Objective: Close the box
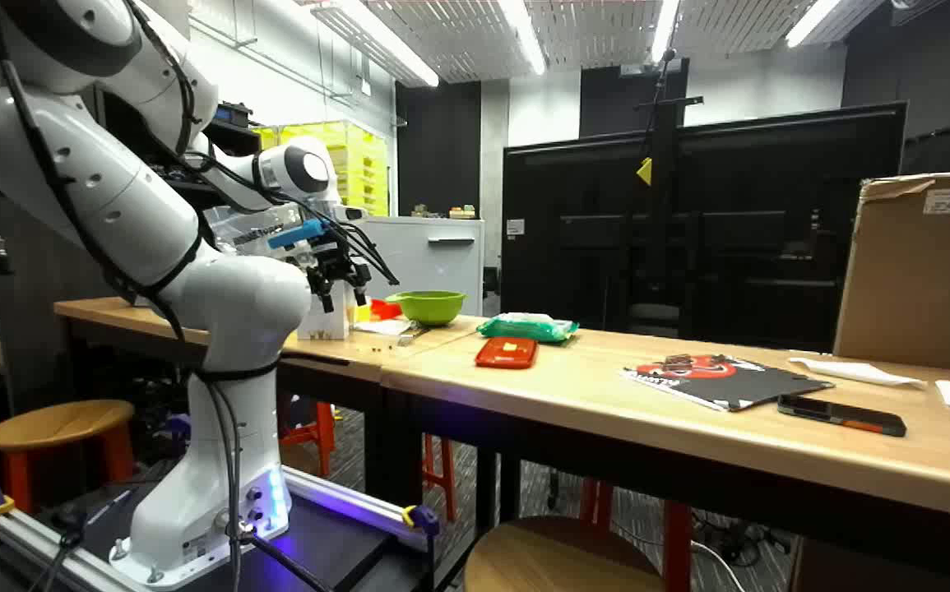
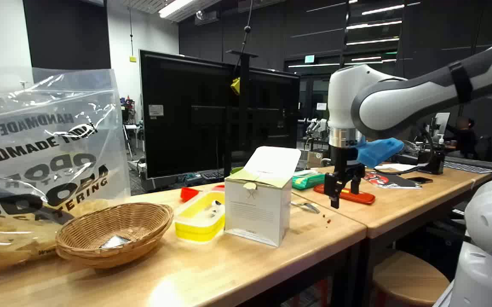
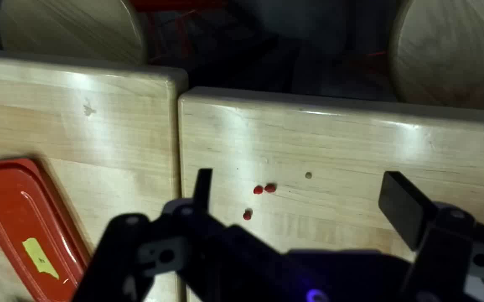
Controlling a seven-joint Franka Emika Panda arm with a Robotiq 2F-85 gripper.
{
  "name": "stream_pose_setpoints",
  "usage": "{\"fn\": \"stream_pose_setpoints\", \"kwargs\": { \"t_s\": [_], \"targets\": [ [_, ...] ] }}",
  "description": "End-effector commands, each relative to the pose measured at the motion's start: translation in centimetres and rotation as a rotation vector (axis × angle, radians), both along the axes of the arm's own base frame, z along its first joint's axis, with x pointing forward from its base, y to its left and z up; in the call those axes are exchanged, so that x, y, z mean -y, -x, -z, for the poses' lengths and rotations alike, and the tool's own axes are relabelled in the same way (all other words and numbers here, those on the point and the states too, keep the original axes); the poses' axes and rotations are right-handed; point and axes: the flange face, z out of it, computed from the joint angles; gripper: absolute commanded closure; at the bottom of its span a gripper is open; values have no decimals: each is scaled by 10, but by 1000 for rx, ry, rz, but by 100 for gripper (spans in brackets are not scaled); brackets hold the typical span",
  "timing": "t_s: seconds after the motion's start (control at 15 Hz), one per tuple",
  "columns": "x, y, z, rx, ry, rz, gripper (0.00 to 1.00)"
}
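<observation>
The box (image 2: 252,213) is a small white carton standing upright on the wooden table. Its lid flap (image 2: 274,164) is raised and tilted back, with smaller flaps at the top edge, so the box is open. In an exterior view the box (image 1: 328,316) is partly hidden behind my gripper (image 1: 343,298). My gripper (image 2: 344,194) hangs above the table to the right of the box, apart from it, fingers pointing down. In the wrist view my gripper (image 3: 300,203) has its fingers wide apart with nothing between them; the box does not clearly show there.
A yellow container (image 2: 199,224) stands close beside the box, with a wicker basket (image 2: 116,234) and plastic bag (image 2: 37,170) further left. A red lid (image 3: 28,230), green packet (image 1: 528,327), green bowl (image 1: 432,307), and small red bits (image 3: 258,190) lie on the table.
</observation>
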Motion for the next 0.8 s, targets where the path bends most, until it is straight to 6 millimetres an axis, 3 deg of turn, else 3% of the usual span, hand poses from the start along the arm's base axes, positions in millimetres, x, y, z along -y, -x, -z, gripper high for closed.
{"fn": "stream_pose_setpoints", "kwargs": {
  "t_s": [0.0,0.53,0.73],
  "targets": [
    [0,0,0,-1,0,0,0],
    [1,-1,0,2,7,-3,0],
    [1,-3,-11,39,-44,-62,0]
  ]
}}
